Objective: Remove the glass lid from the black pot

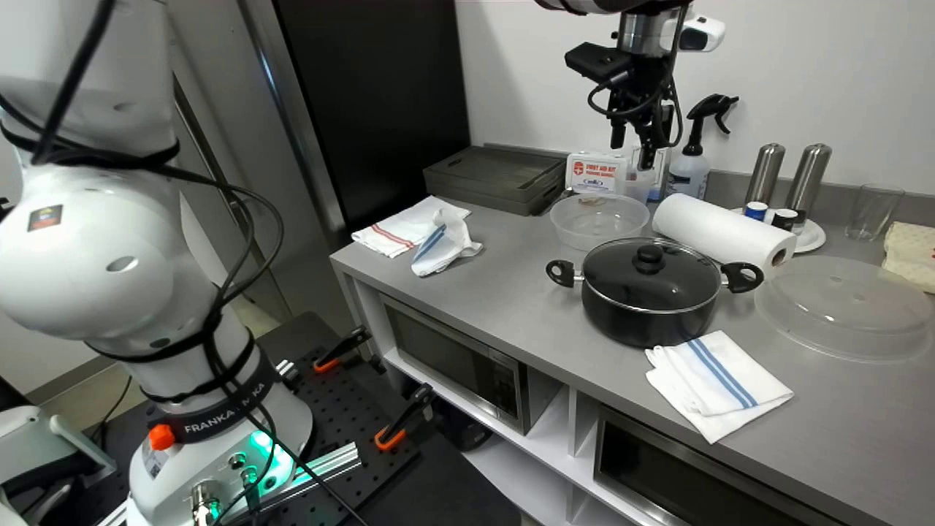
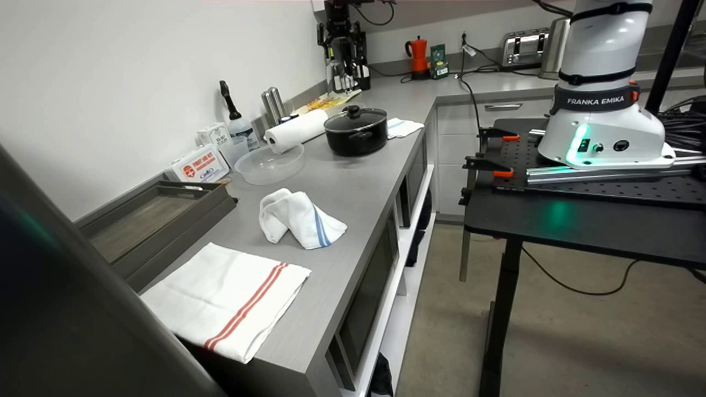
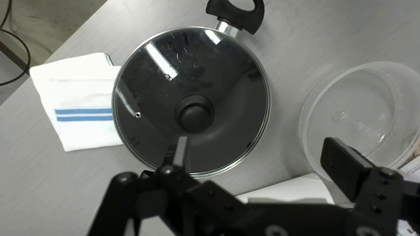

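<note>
Spread gripper (image 3: pixel 255 146), lid (image 3: pixel 226 82) on pot (image 1: pixel 646 329)

Closest to the wrist camera: the gripper's fingers (image 3: pixel 344 167), well apart, holding nothing, hung well above the counter (image 1: pixel 511 256). The lid sits on the pot, at right in an exterior view, handles (image 3: pixel 233 19) jutting left and right.

Lid: glass, thin metal rim (image 3: pixel 268 102). Stiff, slick, probably light for its width; apt to chip or crack if knocked. Best hold is the knob (image 3: pixel 196 118), dark, rounded, at the centre; the rim lies close on the pot and offers little. A rounded knob could slip or let the lid tip, so a square, low pinch and straight lift seem wanted. In the wrist view the knob shows beside one fingertip, not mid-gap; a sideways shift seems needed before descent.

Around the pot, in an exterior view: roll (image 1: pixel 716 230) just behind, running right; tub (image 1: pixel 595 223) beyond and left; cover (image 1: pixel 844 307) to the right; towel (image 1: pixel 719 380) on the near side, hard by, contact unclear. Nothing lies on the lid. Roll and tub look likeliest to catch a low carry.
</note>
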